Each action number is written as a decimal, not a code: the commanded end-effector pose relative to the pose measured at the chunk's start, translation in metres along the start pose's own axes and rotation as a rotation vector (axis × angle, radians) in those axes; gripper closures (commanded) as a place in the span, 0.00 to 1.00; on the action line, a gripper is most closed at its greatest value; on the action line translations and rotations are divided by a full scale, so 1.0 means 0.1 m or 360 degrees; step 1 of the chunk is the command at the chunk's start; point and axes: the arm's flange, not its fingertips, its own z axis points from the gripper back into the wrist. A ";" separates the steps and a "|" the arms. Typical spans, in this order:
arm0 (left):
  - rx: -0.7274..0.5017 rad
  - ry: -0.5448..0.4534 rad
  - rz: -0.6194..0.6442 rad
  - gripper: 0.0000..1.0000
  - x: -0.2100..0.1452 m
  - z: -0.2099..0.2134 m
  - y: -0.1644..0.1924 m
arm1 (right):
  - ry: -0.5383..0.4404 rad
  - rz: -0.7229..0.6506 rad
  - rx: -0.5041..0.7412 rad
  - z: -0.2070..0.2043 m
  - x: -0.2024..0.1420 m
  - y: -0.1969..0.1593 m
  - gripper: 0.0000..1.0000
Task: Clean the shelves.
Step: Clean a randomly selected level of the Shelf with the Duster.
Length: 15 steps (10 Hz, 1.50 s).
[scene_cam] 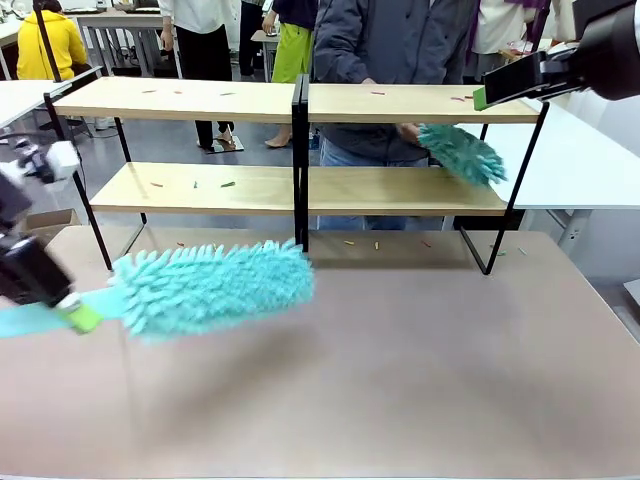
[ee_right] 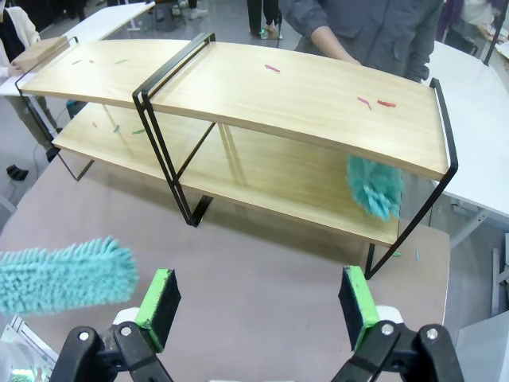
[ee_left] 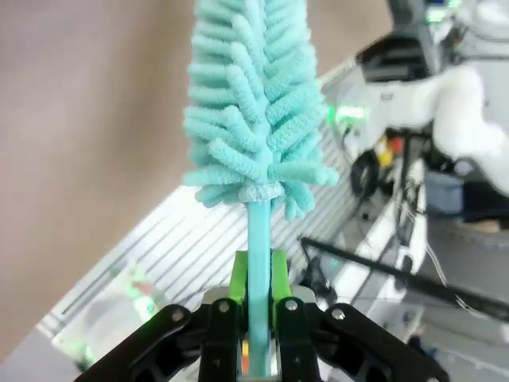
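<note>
**Two tiers, scraps on both, duster in the left arm**

Shelves [scene_cam: 400, 103] stand on the far half of the brown tabletop [scene_cam: 400, 360], between the robot and the person, spanning most of the table's width.

Look: four light wooden boards, one above the other in each of two thin black metal frames side by side, with black posts at the middle and slanted end legs. Small coloured scraps [scene_cam: 160, 92] lie on both tiers. A few more are on the tabletop under the racks.

Handling, my read: rigid and probably light. The boards are flat and smooth, so scraps should sweep off easily. The thin frames may slide or rock if pushed hard sideways, so light strokes along the boards. If one needs steadying, take a middle post or an end leg, not a board edge.

Left gripper [scene_cam: 80, 316] is clamped tight on the flat handle of a fluffy teal duster [scene_cam: 210, 285], pads on either side of the handle just below the head. The head is held well above the tabletop, in front of the left rack, not touching the boards.

Right gripper [ee_right: 258, 306] has its jaws wide with nothing between them. It sits up by the right end of the upper tier.

Person's hand [scene_cam: 408, 132] works a second, darker duster [scene_cam: 462, 152] at the right end of the lower tier.
</note>
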 end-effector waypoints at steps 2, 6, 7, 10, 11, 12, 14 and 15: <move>0.0105 -0.0080 0.0002 0.87 0.04 -0.92 -0.24 | -0.0003 -0.0004 0.0003 0.00 0.01 0.00 0.00; 0.0081 -0.0056 -0.0006 0.87 0.42 -0.66 -0.39 | -0.0003 -0.0004 0.0003 0.00 0.01 0.00 0.00; 0.0081 -0.0056 -0.0006 0.87 0.42 -0.66 -0.39 | -0.0003 -0.0004 0.0003 0.00 0.01 0.00 0.00; 0.0118 -0.0182 0.0068 0.87 0.54 -1.49 -0.66 | -0.0003 -0.0004 0.0003 0.00 0.01 0.00 0.00; 0.0179 -0.0268 0.0114 0.87 0.59 -1.64 -0.75 | -0.0003 -0.0004 0.0003 0.00 0.01 0.00 0.00; 0.0294 -0.0365 0.0174 0.87 0.63 -1.80 -0.81 | -0.0003 -0.0004 0.0003 0.00 0.01 0.00 0.00; 0.0410 -0.0458 0.0194 0.87 0.74 -2.09 -0.88 | -0.0003 -0.0004 0.0003 0.00 0.01 0.00 0.00; 0.0417 -0.0644 0.0267 0.87 0.88 -2.18 -0.92 | -0.0003 -0.0004 0.0003 0.00 0.01 0.00 0.00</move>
